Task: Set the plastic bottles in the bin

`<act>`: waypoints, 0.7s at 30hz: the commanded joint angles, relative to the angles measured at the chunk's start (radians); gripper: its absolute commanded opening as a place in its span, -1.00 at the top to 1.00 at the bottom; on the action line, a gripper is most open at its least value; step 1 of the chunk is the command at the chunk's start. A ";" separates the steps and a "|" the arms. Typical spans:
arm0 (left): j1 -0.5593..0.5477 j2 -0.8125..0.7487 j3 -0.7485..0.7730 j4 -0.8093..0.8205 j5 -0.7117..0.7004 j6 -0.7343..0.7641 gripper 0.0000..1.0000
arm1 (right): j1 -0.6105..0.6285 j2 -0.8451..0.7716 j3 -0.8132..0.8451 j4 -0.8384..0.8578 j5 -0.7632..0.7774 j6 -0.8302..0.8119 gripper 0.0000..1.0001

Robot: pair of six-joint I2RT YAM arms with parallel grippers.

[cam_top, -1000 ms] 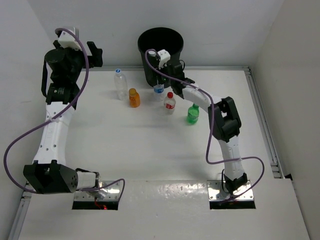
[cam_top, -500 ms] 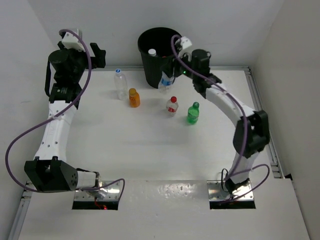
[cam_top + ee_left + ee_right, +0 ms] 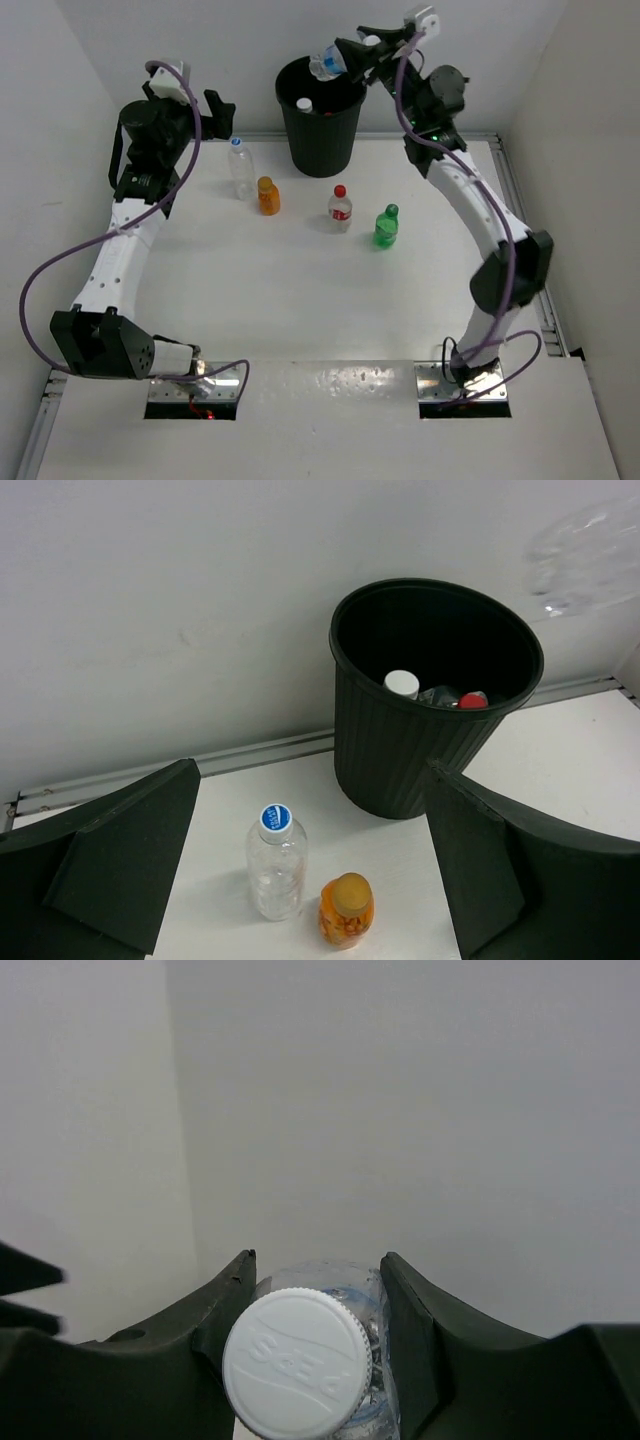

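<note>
My right gripper (image 3: 343, 57) is shut on a clear plastic bottle (image 3: 327, 64) with a white cap (image 3: 298, 1375), lying tilted just above the back rim of the black bin (image 3: 322, 128). Inside the bin (image 3: 372, 742) lie bottles, one white-capped (image 3: 401, 684) and one red-capped (image 3: 473, 700). A clear blue-capped bottle (image 3: 240, 166), an orange one (image 3: 267, 195), a red-capped clear one (image 3: 340, 207) and a green one (image 3: 386, 226) stand on the table. Left of the bin my left gripper (image 3: 214, 110) hangs open above the blue-capped (image 3: 276, 860) and orange (image 3: 346, 910) bottles.
White walls close the table (image 3: 300, 290) at the back and on both sides. A metal rail (image 3: 525, 230) runs along its right edge. The bin stands against the back wall.
The right arm has carried the clear bottle from the table beside the bin up over the bin's rim. The left arm has drifted slightly to the right, still open.
</note>
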 commanded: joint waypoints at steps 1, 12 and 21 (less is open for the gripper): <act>-0.006 -0.002 0.013 0.060 -0.009 0.015 -1.00 | -0.014 0.192 0.085 0.096 0.079 -0.002 0.99; 0.037 -0.002 -0.049 0.121 -0.068 0.015 -1.00 | 0.015 0.716 0.629 0.125 0.221 -0.091 -0.27; 0.098 0.018 -0.112 0.094 -0.034 0.059 -1.00 | 0.011 0.510 0.445 0.196 0.202 -0.073 -0.89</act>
